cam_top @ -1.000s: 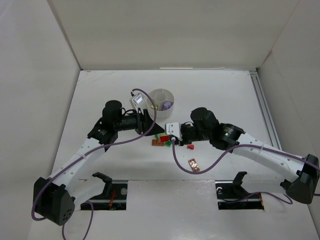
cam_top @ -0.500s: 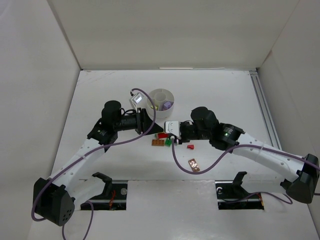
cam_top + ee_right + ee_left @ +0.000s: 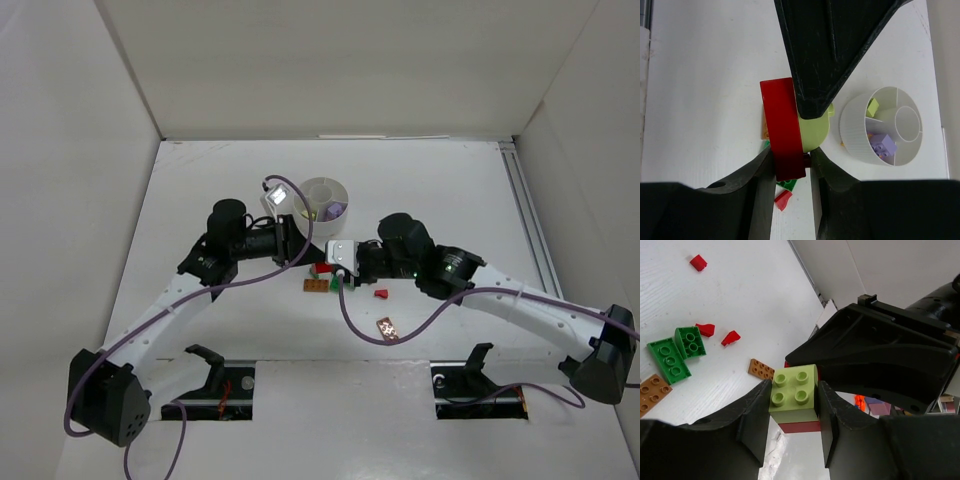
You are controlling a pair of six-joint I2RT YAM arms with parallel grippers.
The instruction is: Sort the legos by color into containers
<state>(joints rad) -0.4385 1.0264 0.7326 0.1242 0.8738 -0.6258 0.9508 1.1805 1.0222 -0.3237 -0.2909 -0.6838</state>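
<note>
We find the left end effector clamped on the pale yellow-green brick, the right end effector clamped on the red brick joined to it, just beside the dish wall; bare worktop opens opposite.

Right gripper at bottom centre, fingers clamped on upright red brick. Yellow-green brick stuck to its right face. Left gripper reaches down from top, tip on yellow-green brick. White dish at right; purple bricks in lower compartment, yellow-green piece in upper-left. Green brick and small red piece on table between fingers.
</note>
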